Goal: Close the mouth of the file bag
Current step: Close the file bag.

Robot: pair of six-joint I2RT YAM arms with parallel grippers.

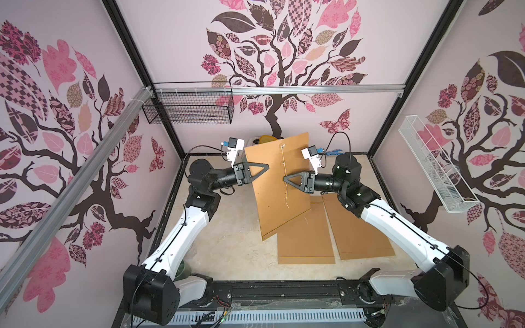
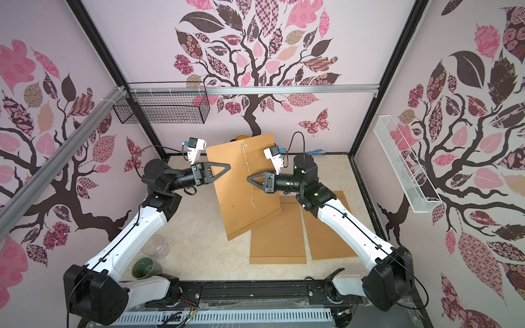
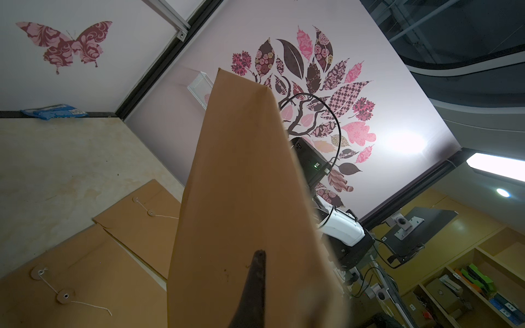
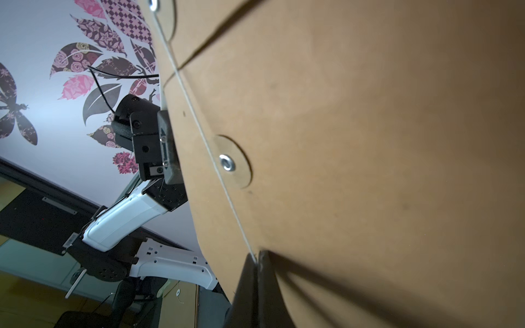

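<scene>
1. Brown kraft-paper file bag (image 1: 272,187): held up off the beige surface (image 1: 227,227) at mid-scene and tilted. The mouth end is far and high, the bottom edge near and low. I cannot tell whether its near corner touches the surface.
2. Left jaws: closed on the bag's left edge, carrying it. Right jaws: closed on the thin pale string (image 4: 199,127) against the bag's front face, nearer than both buttons.
3. The string runs taut from the upper round paper button (image 4: 154,4) on the flap. It passes just beside the rivet of the lower round paper button (image 4: 227,164) and ends at the right jaws. A loose tail hangs below them in both top views.
4. The flap looks folded down, and no turn is wound on the lower button yet. My read is that the step in hand is winding the string.
5. To do it well, hold tension and lead the string under the lower disc's rim. Slack would likely let it ride over the top.
6. Circle tightly round the button. Wide sweeps could drag or twist the bag in the left grip.
7. The left arm (image 1: 181,235) should hold the bag steady. The paper bows in the right wrist view, so expect it to flex under any pull.
8. Risk: the string is thin and may slip from the jaws.
9. Two more brown file bags (image 1: 305,235) lie flat at near right, so stay clear of them.
</scene>
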